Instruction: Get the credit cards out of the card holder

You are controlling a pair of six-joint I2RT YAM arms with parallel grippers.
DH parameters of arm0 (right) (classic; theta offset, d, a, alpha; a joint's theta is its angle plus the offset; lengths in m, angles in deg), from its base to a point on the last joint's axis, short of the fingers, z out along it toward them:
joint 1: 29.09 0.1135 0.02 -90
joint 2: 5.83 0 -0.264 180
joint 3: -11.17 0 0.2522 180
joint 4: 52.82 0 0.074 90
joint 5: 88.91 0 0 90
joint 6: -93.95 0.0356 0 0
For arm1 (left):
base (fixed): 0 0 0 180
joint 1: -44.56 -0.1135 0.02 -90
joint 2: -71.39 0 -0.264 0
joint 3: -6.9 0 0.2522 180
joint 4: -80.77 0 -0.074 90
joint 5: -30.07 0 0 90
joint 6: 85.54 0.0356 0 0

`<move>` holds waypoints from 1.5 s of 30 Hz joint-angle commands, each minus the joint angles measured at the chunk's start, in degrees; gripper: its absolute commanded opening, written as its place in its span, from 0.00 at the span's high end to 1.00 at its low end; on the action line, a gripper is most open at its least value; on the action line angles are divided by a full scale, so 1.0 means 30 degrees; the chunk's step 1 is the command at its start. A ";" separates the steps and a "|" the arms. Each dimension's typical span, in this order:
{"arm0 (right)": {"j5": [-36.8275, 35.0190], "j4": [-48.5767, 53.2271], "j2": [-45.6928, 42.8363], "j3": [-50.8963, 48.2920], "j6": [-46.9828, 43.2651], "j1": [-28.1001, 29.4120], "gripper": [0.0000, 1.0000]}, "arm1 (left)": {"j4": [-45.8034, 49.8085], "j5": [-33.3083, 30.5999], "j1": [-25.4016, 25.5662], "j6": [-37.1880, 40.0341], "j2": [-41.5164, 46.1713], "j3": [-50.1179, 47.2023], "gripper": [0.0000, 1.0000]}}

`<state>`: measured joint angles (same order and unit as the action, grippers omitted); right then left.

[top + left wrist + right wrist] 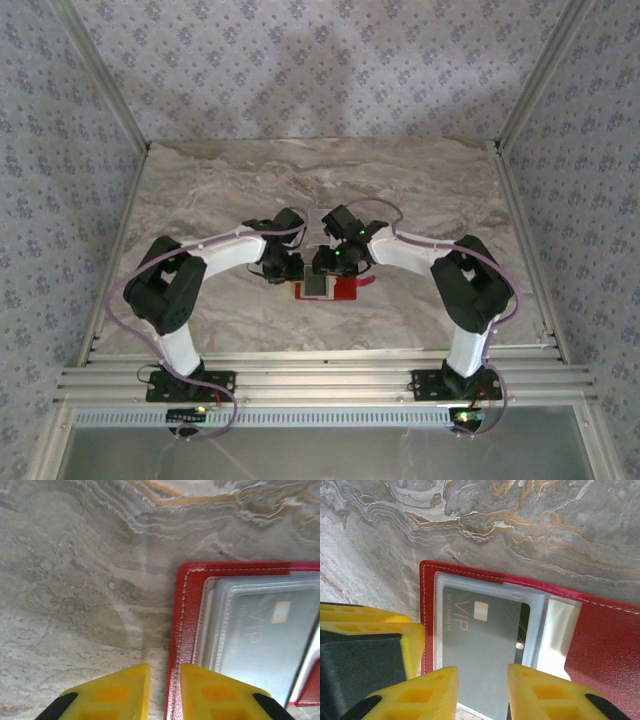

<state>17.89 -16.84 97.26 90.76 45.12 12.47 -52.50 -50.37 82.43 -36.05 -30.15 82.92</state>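
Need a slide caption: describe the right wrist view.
Right gripper open over a grey VIP credit card sleeved in the open red card holder.

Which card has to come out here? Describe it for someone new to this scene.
At the middle of the marble table lies the open red card holder. In its clear pocket sits the credit card: grey, marked VIP with a small pale chip, unlike the blank white pocket beside it.
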 commanded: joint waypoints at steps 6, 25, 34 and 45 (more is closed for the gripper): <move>0.0379 -0.0079 0.0734 0.0022 0.0325 -0.0007 0.67 | 0.0049 0.0427 -0.0048 0.0182 -0.0548 -0.0216 0.78; 0.0122 0.0246 0.1171 0.0430 -0.0097 0.0318 0.66 | 0.0037 0.0483 -0.0038 0.0159 -0.0548 -0.0260 0.78; -0.0794 0.1269 0.1227 0.1350 -0.0654 0.0729 0.69 | 0.0172 0.0463 -0.0053 0.0191 -0.0637 -0.0154 0.79; -0.1252 0.1767 0.1499 0.1449 -0.0695 0.0788 0.69 | 0.0172 0.0475 -0.0032 0.0115 -0.0696 -0.0163 0.79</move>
<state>16.27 -14.43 100.89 93.77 43.72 14.46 -52.59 -50.08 82.43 -36.05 -31.07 82.68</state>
